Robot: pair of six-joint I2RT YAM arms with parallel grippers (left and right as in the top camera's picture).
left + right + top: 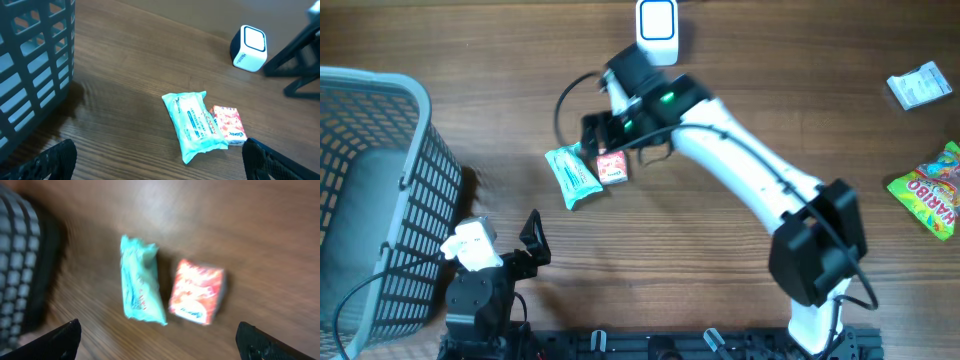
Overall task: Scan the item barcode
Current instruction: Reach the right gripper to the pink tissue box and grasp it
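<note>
Wooden tabletop (770,60): right gripper (167,341), jaws spread and empty, hovers over red packet (196,291) beside teal wipes pack (141,285); left gripper (162,162) likewise open. Judged step: pickup; next, grasp one item and present its barcode to the scanner (658,22).

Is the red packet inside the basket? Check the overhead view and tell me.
No, the red packet lies on the table beside the teal pack, outside the basket.

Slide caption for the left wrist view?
Teal plastic packet beside small red carton on brown wooden table, white cube device beyond.
</note>
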